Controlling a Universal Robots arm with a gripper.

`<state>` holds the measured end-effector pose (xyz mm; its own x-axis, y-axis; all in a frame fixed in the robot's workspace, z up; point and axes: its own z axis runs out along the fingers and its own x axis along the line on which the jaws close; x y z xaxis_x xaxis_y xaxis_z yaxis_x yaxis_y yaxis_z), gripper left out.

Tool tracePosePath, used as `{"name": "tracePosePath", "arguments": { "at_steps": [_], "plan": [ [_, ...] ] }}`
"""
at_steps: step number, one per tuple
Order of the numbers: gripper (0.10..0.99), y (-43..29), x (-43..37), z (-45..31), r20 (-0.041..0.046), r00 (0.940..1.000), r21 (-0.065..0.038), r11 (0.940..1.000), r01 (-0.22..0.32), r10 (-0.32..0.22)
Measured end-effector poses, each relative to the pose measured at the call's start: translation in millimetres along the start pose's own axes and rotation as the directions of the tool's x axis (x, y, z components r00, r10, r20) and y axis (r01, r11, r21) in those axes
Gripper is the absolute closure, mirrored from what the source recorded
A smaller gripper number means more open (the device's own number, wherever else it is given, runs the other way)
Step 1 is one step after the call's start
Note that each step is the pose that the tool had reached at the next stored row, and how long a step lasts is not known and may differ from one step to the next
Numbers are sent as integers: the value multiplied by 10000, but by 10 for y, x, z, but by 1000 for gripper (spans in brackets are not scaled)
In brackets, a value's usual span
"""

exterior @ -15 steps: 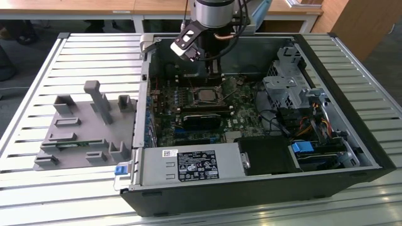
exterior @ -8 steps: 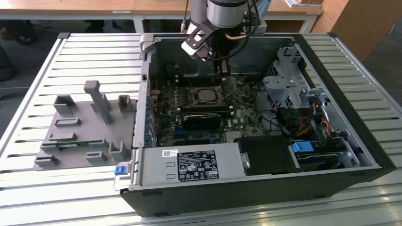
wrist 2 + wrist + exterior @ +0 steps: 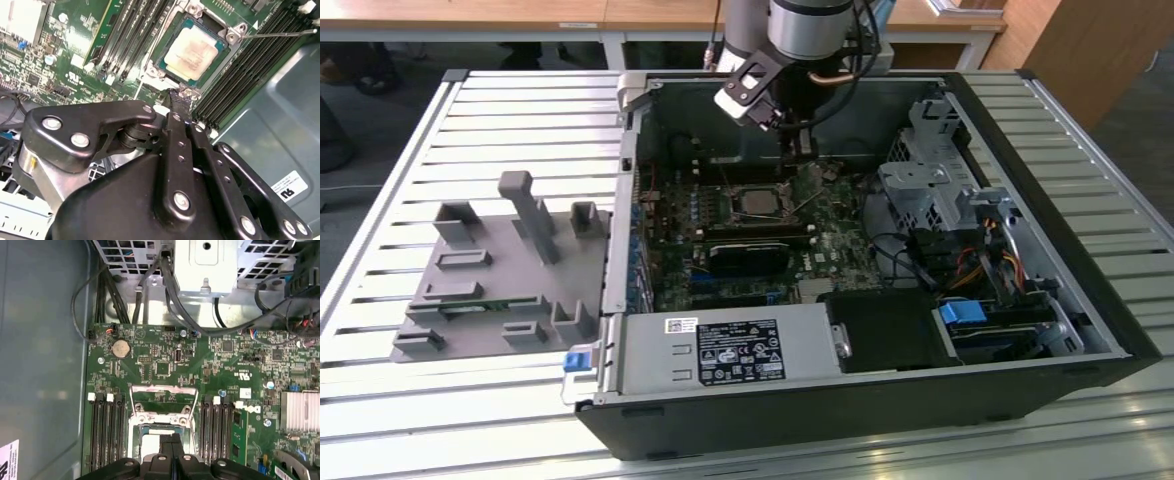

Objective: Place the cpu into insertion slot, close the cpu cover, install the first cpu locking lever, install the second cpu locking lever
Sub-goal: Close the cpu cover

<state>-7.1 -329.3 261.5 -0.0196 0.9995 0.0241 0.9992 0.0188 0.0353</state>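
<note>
Exterior view: an open black computer case (image 3: 854, 420) is seen laid on a slatted grey metal surface (image 3: 520, 110), with a grey moulded plastic fixture (image 3: 494, 270) set beside it toward the exterior view's left. A silver-and-black robot arm (image 3: 807, 25) is reached down into the case, and its black claw (image 3: 797, 160) is held just above the green motherboard (image 3: 834, 245), close to the small square dark insertion slot with a silvery metal rim (image 3: 758, 200). In the second wrist view the small flat square cpu with a pale silver-beige top (image 3: 192, 52) is seen seated inside the insertion slot, and the claw's fingers (image 3: 176, 107) are pressed together with nothing gripped, their tip set at the edge of the slot's rim. A thin silvery rod (image 3: 280, 34) is seen running out from one corner of the slot. In the first wrist view the thin silvery square cpu cover with a window in its middle (image 3: 160, 388) is seen swung back off the slot, on the side away from the claw, between rows of long black memory slots (image 3: 107, 430).
</note>
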Motion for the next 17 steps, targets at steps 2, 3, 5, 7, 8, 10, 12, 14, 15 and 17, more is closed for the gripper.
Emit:
{"name": "tracePosePath", "arguments": {
  "at_steps": [2,3,5,7,8,10,12,14,15,17],
  "plan": [
    [980,35,20,3,1,10000,26,10000,2,-2],
    [980,54,32,5,-1,10000,45,10000,2,-2],
    [980,99,56,11,-3,10000,89,10000,0,0],
    [980,152,73,15,-1,10000,123,9999,-1,1],
    [980,177,79,18,-2,10000,137,9999,0,0],
    [980,225,86,22,-3,10000,160,9999,-2,2],
    [980,264,94,25,-2,10000,174,9998,-2,2],
    [980,306,94,28,-3,10000,179,9998,-1,1],
    [980,325,94,29,-3,10000,180,9998,-2,2],
    [980,364,94,32,-1,10000,181,9998,-2,2]
  ]
}}
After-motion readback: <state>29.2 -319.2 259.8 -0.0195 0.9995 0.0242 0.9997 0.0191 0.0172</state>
